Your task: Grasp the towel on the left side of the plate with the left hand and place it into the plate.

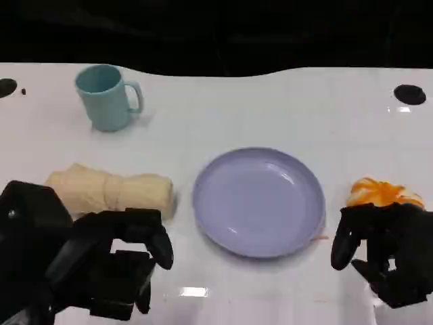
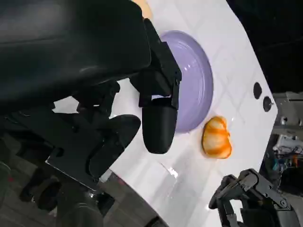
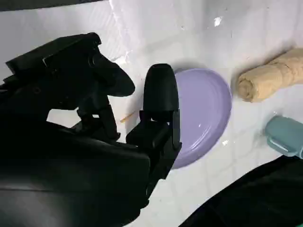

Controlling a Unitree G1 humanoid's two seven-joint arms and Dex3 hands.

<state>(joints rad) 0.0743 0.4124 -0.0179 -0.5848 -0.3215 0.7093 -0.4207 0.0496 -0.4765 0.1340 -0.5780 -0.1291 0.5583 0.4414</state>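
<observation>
A rolled beige towel (image 1: 111, 191) lies on the white table just left of the lavender plate (image 1: 260, 201); the right wrist view shows the towel (image 3: 272, 76) beyond the plate (image 3: 208, 113). My left hand (image 1: 111, 261) hovers low at the table's front, just in front of the towel, fingers apart and holding nothing. My right hand (image 1: 382, 250) sits at the front right, right of the plate, fingers loosely curled with nothing in them. The plate (image 2: 196, 87) is bare.
A teal mug (image 1: 107, 96) stands at the back left. An orange and white crumpled cloth (image 1: 382, 193) lies right of the plate, just beyond my right hand; the left wrist view shows it (image 2: 217, 137) too. Dark round holes (image 1: 409, 94) mark the table's far corners.
</observation>
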